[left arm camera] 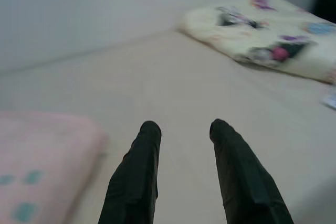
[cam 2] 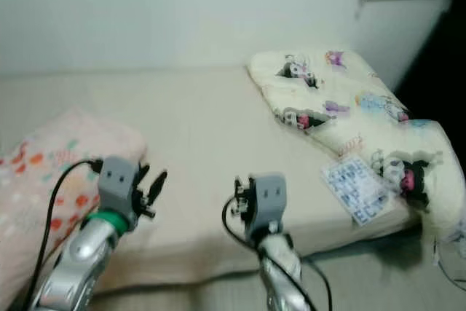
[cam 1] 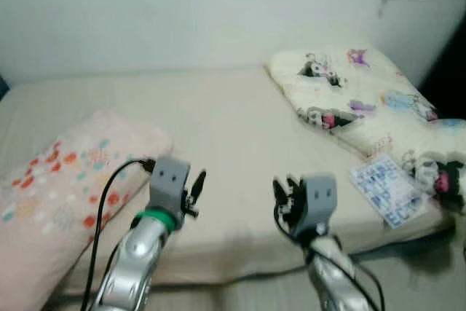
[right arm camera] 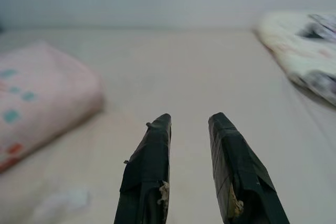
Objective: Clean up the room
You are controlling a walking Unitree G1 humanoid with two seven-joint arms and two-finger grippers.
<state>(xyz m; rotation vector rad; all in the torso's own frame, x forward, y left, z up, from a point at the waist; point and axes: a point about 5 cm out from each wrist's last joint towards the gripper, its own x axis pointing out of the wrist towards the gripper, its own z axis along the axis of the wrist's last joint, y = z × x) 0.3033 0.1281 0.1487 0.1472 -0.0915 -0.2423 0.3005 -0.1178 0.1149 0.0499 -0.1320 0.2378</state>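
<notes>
Closest to you, the left gripper [cam 1: 198, 189] and right gripper [cam 1: 285, 196] both hover over the near edge of the bed [cam 1: 218, 129], each with its fingers parted a little and holding nothing. Just left of them you have the pink spotted pillow [cam 1: 58, 187], its long axis running from the near left corner toward the middle. Farther right lies the cream cartoon-print blanket [cam 1: 349, 96], folded, stretching from the wall [cam 1: 182, 12] down to the near right edge, a flat blue-patterned object [cam 1: 386, 189] at its near end.
</notes>
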